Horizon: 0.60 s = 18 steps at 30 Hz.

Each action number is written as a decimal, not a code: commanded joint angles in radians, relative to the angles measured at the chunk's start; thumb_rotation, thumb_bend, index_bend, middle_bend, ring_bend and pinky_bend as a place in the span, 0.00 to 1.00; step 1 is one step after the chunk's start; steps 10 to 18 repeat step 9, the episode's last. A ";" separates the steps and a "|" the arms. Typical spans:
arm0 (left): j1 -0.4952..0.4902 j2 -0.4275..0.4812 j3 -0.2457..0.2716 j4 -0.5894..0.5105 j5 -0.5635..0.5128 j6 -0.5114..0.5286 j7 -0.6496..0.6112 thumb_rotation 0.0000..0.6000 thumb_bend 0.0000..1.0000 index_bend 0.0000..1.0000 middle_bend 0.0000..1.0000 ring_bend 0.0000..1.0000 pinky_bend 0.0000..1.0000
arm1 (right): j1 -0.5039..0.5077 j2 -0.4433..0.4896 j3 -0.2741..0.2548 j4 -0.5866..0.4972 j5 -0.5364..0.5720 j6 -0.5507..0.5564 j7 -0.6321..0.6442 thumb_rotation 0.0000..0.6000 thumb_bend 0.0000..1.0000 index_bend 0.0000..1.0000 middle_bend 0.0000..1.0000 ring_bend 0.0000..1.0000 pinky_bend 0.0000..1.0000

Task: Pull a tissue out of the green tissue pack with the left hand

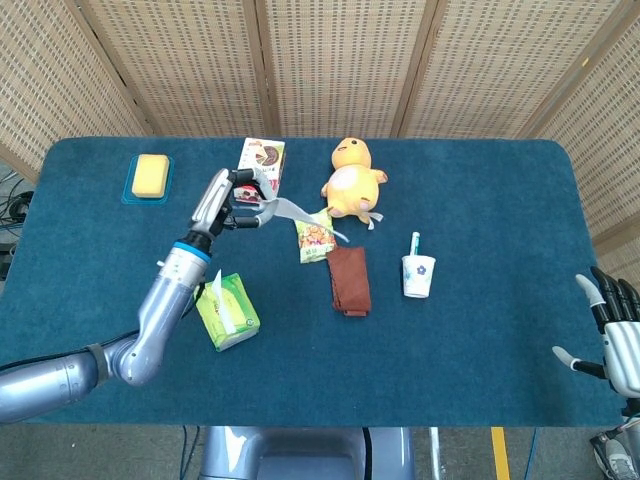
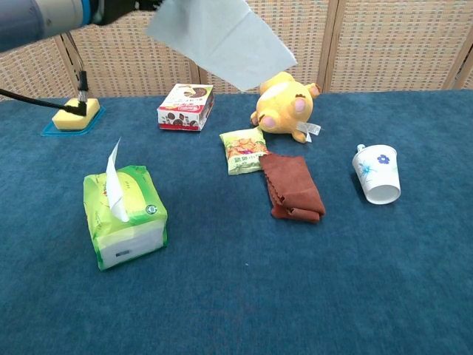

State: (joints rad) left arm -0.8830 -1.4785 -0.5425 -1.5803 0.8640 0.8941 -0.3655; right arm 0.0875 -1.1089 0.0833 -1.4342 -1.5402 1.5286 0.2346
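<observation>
Far left on the blue bench (image 1: 480, 330): a yellow sponge (image 1: 151, 175) in its shallow tray, well apart from the work. Nearer the front edge, the green tissue pack (image 1: 227, 312), upright on the cloth, with the next sheet poking up through the slot in the chest view. Above and beyond it, the left hand (image 1: 227, 203) raised clear of the pack, fingers (image 1: 243, 205) pinched on one edge of the pulled tissue (image 2: 220, 41); sheet entirely free of the pack, billowing out flat toward the right. Judged as pull complete, or all but.

On handling: almost weightless, limp, easily torn, prone to flutter and slip. Best held by a corner or edge with a light, firm pinch. Pack itself light and soft-sided, likely to lift or tip if a sheet drags.

Further right, along the back: a snack box (image 1: 259, 171), a yellow plush toy (image 1: 352, 184), then a small snack bag (image 1: 314, 237) and a folded brown cloth (image 1: 349, 281), with a paper cup (image 1: 419, 275) beyond them. At the far right corner, the right hand (image 1: 615, 338) idle off the bench edge, fingers spread, holding nothing.
</observation>
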 commanded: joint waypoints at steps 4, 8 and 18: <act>-0.067 -0.143 -0.011 0.211 -0.078 -0.138 -0.126 1.00 0.57 0.73 0.65 0.50 0.29 | 0.006 0.003 0.001 0.008 0.006 -0.016 0.022 1.00 0.00 0.00 0.00 0.00 0.00; -0.094 -0.185 -0.005 0.287 -0.060 -0.178 -0.139 1.00 0.57 0.73 0.65 0.50 0.29 | 0.010 0.005 0.002 0.013 0.010 -0.024 0.034 1.00 0.00 0.00 0.00 0.00 0.00; -0.097 -0.192 -0.005 0.297 -0.055 -0.182 -0.141 1.00 0.57 0.73 0.65 0.50 0.29 | 0.010 0.005 0.002 0.014 0.011 -0.025 0.038 1.00 0.00 0.00 0.00 0.00 0.00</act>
